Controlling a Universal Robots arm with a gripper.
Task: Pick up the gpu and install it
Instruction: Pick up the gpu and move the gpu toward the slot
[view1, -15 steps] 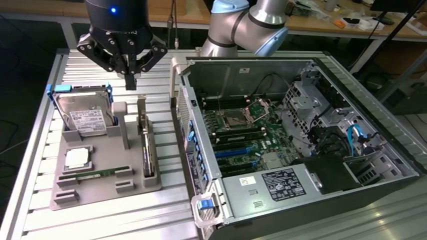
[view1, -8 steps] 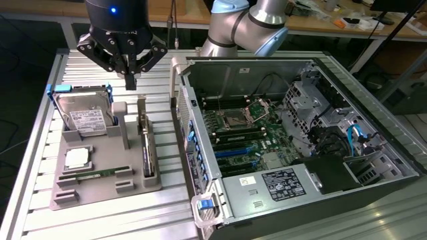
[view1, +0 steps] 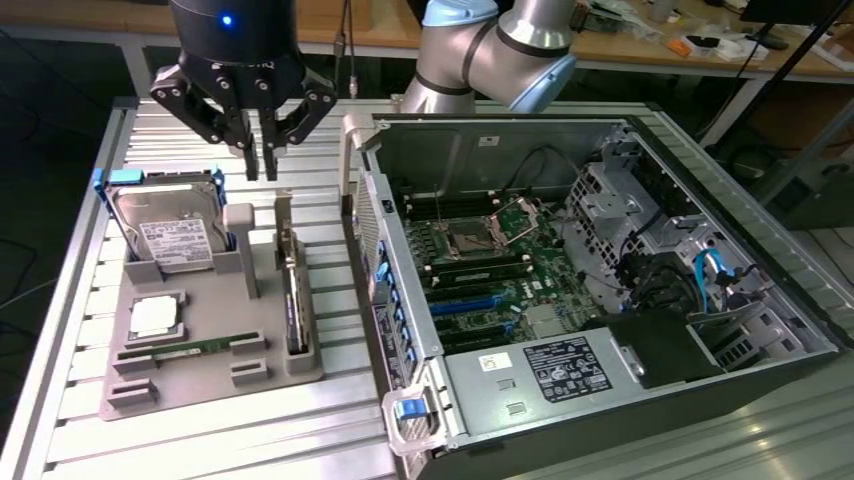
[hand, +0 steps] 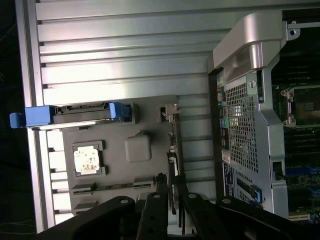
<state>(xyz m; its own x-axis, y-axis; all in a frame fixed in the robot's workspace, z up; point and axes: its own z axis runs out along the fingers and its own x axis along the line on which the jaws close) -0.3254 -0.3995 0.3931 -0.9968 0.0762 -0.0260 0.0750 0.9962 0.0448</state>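
The gripper (hand: 171, 187) hangs over a grey tray (hand: 117, 167) on the ribbed metal surface (hand: 125, 45), its fingertips slightly apart. Below them the gpu (hand: 173, 145) stands on edge along the tray's side nearest the open computer case (hand: 250, 110). A blue-framed hard drive (hand: 80, 114) stands at one tray end.

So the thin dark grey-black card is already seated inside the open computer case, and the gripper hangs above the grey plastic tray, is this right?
No. The thin dark grey-black card stands on its edge in the grey plastic tray, outside the open computer case, as the exterior view shows. The gripper does hang above that tray.
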